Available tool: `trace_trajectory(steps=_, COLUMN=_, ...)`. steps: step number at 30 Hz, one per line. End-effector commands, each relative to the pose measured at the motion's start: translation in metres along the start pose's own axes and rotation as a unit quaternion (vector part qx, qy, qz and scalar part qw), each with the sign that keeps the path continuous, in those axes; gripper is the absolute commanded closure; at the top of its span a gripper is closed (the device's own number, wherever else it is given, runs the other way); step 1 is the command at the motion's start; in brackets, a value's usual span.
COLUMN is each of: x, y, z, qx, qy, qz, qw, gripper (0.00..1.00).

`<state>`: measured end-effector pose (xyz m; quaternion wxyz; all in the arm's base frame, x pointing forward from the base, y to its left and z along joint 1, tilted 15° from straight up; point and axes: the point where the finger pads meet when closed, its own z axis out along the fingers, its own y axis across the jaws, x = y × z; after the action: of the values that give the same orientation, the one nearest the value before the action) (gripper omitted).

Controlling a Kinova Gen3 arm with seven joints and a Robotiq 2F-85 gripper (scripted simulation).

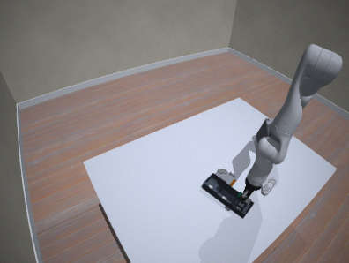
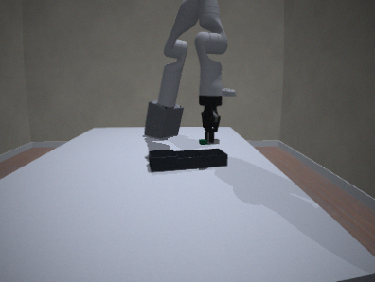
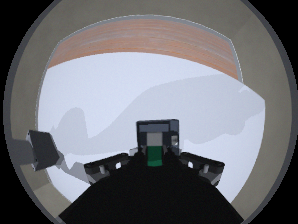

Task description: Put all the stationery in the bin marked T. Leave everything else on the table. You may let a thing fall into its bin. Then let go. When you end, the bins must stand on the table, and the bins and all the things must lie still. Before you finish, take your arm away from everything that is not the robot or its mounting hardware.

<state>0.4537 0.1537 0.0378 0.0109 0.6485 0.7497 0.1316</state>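
Note:
My gripper (image 1: 243, 198) (image 2: 209, 141) (image 3: 154, 150) is shut on a small green and grey block. The green end of the block (image 1: 240, 194) (image 2: 203, 141) (image 3: 155, 158) sticks out to one side of the fingers. A row of three joined dark bins (image 1: 218, 190) (image 2: 189, 162) (image 3: 176, 131) stands on the table. In the top view the fingers and the block hang over the bin at the row's lower right end; the wrist view shows that end just beyond the block. Small pale marks show in the bins, but no letter is readable.
An orange thing (image 1: 233, 182) lies close behind the bin row. A pale speckled thing (image 1: 221, 171) lies behind the row's left part. A small grey thing (image 1: 227, 208) shows at its front side. The robot's dark base block (image 2: 163, 120) (image 3: 44, 150) stands farther back.

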Motion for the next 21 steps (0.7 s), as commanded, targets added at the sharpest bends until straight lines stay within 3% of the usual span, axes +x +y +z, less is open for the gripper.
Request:
trace_trajectory(steps=1, x=0.016, y=0.0013, z=0.0009, qx=0.0, qy=0.002, qz=-0.014, qw=1.0, gripper=0.81)
trace_trajectory(steps=21, x=0.0084, y=-0.0002, z=0.0009, qx=0.0, qy=0.002, qz=-0.014, qw=1.0, gripper=0.81)
